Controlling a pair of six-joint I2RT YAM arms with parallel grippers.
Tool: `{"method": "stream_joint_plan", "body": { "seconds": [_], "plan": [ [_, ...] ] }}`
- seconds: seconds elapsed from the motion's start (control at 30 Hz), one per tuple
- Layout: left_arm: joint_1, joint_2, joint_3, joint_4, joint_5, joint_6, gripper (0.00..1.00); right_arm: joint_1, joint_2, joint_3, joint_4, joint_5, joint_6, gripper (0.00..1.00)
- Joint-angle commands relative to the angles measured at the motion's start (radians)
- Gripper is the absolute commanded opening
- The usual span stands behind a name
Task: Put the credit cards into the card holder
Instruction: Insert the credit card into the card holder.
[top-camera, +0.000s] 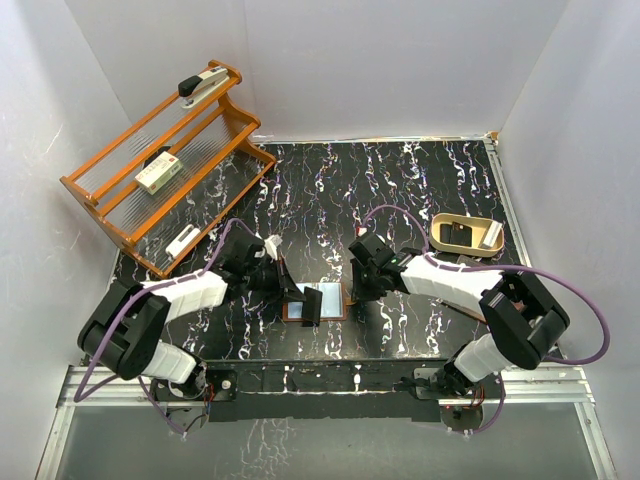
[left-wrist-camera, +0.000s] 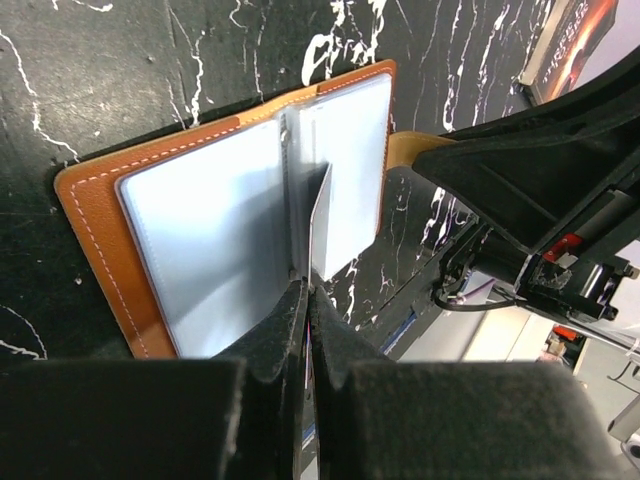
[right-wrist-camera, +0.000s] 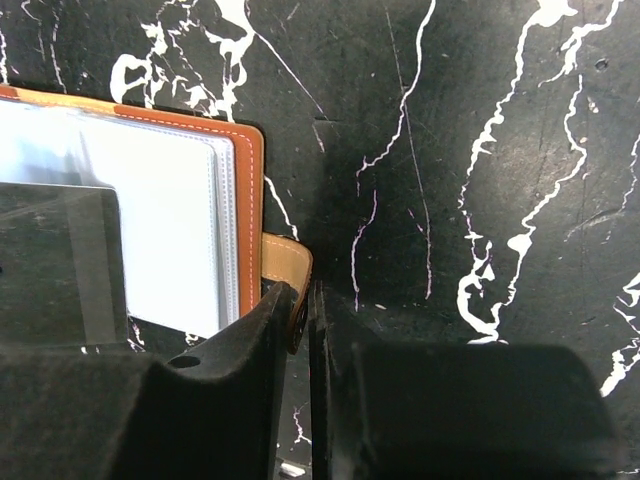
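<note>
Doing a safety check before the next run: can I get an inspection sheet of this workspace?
Surface: black marbled table.
Job's things: brown card holder lies open; one card stands upright in it.
Clutter: orange rack with stapler and box; tan tray at right.
Grippers: left gripper shut on the card; right gripper nearly closed at the snap tab, grip unclear.
Cables: purple cables loop off both arms.
Surroundings: white walls.

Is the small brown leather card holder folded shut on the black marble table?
No, the small brown leather card holder lies spread open, with its pale clear pockets facing up.
</note>
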Motion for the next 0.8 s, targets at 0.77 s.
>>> {"method": "stream_joint_plan", "body": {
  "seconds": [0.77],
  "plan": [
    [0.007, 0.112, 0.009, 0.069, -0.062, 0.027, 0.00, 0.007, -0.012, -0.031, 0.066, 0.015, 0.007, 0.09]
  ]
}}
